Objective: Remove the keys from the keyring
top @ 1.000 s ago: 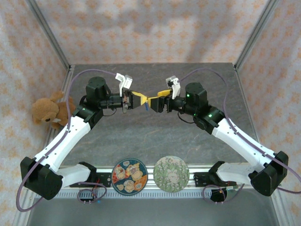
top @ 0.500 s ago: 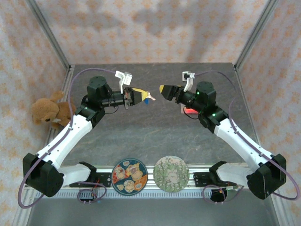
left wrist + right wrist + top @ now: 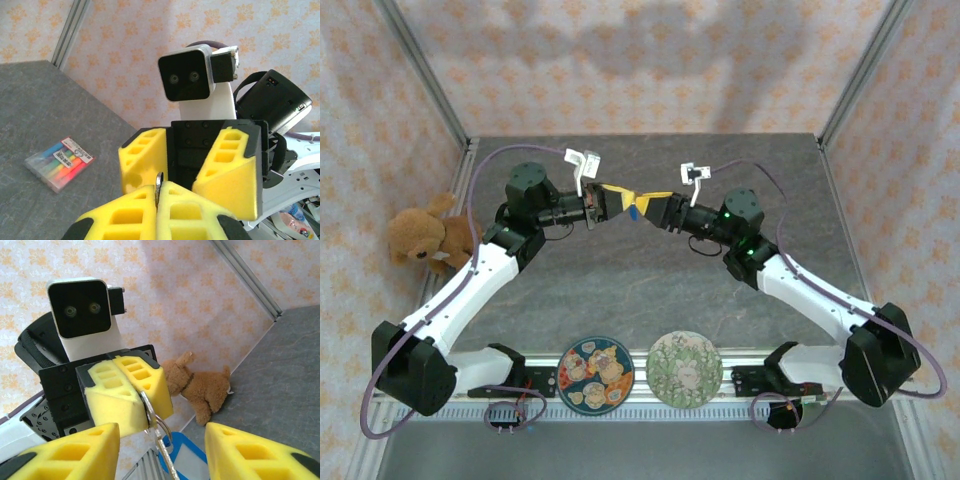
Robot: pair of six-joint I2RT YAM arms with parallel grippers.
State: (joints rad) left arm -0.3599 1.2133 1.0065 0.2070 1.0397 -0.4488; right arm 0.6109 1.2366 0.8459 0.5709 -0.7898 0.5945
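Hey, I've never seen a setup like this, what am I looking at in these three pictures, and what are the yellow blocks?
Two robot arms are bolted to a grey table. One picture looks down from above; the other two come from cameras on the wrists, each facing the other arm. The yellow blocks are finger pads. The left gripper is shut on a keyring with a blue tag; the right gripper is open beside it. A teddy bear, a marker pack and two patterned plates sit nearby.
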